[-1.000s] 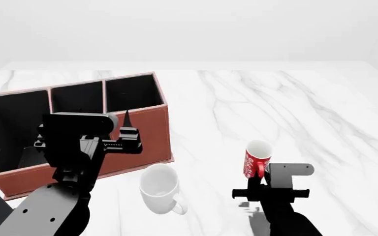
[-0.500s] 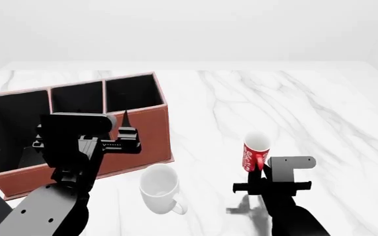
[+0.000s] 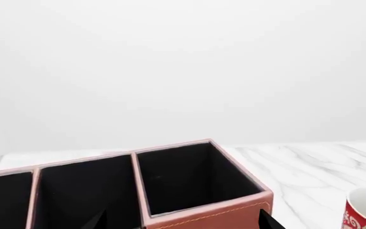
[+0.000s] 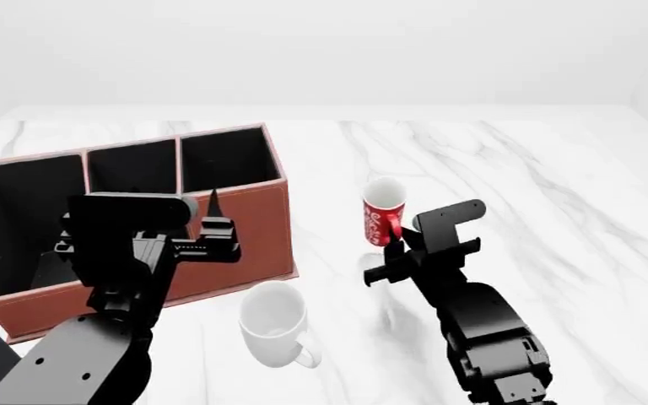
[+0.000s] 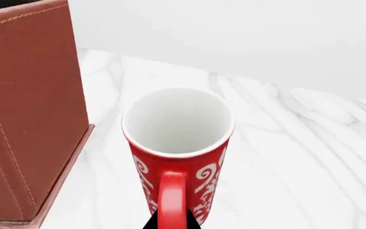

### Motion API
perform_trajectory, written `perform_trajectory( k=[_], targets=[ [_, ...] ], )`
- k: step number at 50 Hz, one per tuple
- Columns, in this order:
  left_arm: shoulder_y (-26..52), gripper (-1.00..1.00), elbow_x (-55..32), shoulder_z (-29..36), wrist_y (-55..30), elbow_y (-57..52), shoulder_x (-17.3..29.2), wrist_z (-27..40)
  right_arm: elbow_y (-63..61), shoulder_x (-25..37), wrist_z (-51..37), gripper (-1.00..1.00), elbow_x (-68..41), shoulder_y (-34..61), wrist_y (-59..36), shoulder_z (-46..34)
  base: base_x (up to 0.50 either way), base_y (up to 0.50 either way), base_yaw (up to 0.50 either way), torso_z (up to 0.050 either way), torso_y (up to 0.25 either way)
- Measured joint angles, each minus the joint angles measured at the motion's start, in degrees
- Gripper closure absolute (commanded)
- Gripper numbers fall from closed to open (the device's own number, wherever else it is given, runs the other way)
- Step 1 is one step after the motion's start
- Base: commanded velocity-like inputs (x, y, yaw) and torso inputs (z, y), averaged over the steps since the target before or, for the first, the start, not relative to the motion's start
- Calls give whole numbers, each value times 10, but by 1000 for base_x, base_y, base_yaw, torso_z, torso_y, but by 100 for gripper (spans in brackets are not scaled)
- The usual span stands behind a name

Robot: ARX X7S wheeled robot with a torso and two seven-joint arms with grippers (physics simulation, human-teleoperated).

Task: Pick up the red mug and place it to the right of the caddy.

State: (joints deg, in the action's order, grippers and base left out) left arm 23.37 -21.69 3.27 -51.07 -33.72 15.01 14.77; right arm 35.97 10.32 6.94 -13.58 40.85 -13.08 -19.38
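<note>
Moved: red mug (image 4: 383,214), carried from 5 o'clock toward bench (image 4: 549,186) centre; your right tool (image 4: 397,245) clenches its handle, caddy (image 4: 234,245) just at 9 o'clock. Left tool: empty. Placement pending.

A simulated tabletop scene. A white marble-veined table (image 4: 504,169) stands before blank pale walls. It resembles no real room.

The only marking anywhere is the white script on the red mug (image 5: 177,157), curling down its side on both flanks of the handle, just ahead of the right gripper (image 4: 397,246). It looks like swirling lettering, but no word can be made out; in the head view it may be a cola-style logo. The caddy (image 4: 132,228) carries no label.
</note>
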Motion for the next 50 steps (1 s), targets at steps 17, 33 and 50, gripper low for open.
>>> perform_trajectory(
  k=[17, 33, 50],
  targets=[
    [3, -100, -6, -2, -5, -4, 3, 6, 309, -81, 57, 100, -64, 131, 141, -117, 0, 0, 0, 0, 1],
    [5, -100, -11, -1, -7, -6, 6, 10, 380, -98, 51, 100, -234, 173, 176, -291, 0, 0, 0, 0, 1],
    [0, -100, -15, -1, -2, -5, 9, 13, 390, -101, 34, 100, -316, 183, 135, -389, 0, 0, 0, 0, 1]
  ],
)
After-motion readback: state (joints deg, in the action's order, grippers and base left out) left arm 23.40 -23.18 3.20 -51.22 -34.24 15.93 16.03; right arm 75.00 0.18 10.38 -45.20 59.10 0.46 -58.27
